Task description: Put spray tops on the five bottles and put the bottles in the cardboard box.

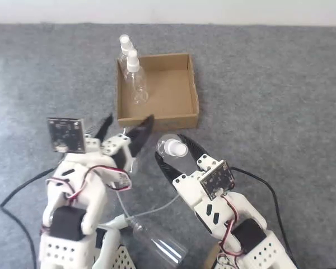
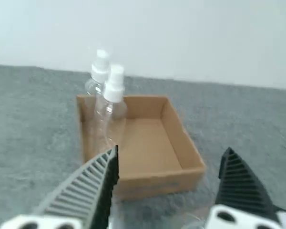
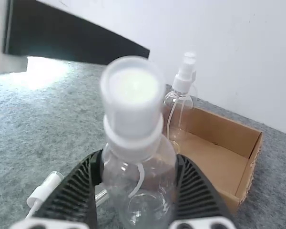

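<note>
**A:** Status, left to right?

**B:** The left gripper (image 1: 125,133) hangs over the grey mat (image 1: 280,84), just short of the cardboard box's near wall. Its jaws are spread wide with nothing between them.

**A:** Anything on the mat near the arms?

**B:** A lying bottle (image 1: 163,247), clear and on its side, sits between the two arm bases close to the near edge. I can't tell whether its neck carries a top. A loose spray top (image 3: 42,193) lies flat on the mat beside the right arm's fingers.

**A:** Box?

**B:** The cardboard box (image 1: 182,115) is open-topped and sits mid-table beyond both grippers. The near bottle (image 1: 137,84) is inside it with its spray top on, standing against the left wall. The far bottle (image 1: 124,53), also topped, stands at the far left corner. I can't tell whether it's inside the box or just outside it.

**A:** Right side?

**B:** The right gripper (image 1: 175,150) is clamped around the held bottle (image 3: 133,109). The fingers grip the clear body below the shoulder, and a white spray top is seated on the neck. The bottle is close to the box's near wall, toward its right half, and outside the box.
</note>
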`<state>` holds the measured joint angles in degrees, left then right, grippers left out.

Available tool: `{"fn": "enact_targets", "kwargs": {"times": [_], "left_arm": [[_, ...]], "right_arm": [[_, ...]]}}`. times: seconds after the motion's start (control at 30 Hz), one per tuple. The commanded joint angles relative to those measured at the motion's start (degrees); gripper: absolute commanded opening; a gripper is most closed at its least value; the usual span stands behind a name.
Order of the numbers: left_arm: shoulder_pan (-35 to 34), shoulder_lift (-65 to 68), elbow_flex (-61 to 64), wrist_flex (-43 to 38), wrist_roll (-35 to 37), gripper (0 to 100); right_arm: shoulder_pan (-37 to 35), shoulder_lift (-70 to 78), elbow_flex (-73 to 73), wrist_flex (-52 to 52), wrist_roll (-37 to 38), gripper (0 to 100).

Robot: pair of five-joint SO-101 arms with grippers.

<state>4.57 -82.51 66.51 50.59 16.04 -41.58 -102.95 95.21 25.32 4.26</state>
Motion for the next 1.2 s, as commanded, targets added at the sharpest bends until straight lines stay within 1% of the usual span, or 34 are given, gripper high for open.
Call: {"fn": "enact_targets", "kwargs": {"times": [0.0,0.23,0.53,0.67,0.77,0.9,1.17], "left_arm": [[-7.21,-1.05,-3.65,0.18,-0.44,32],[-21.01,-1.05,-0.84,0.26,-0.44,32],[-28.48,-1.05,6.99,0.00,-0.35,32],[-32.44,-1.05,10.95,-5.27,0.00,32],[-33.49,-1.05,15.16,-9.14,0.00,32],[-33.49,-1.05,20.09,-12.40,-0.18,32],[-32.53,-1.05,20.70,-13.27,-0.09,32]], "right_arm": [[0.66,-0.48,1.23,-0.75,-0.53,0.7],[0.66,-0.48,1.23,-0.66,-0.53,0.7],[0.66,-0.92,1.23,1.10,-0.53,0.8],[0.66,-0.48,1.23,1.19,-0.35,0.7],[0.66,-0.48,1.23,1.19,-0.26,0.7],[0.75,-0.48,1.23,1.19,-0.18,0.7],[0.75,-0.92,1.23,1.19,-0.09,0.7]]}}
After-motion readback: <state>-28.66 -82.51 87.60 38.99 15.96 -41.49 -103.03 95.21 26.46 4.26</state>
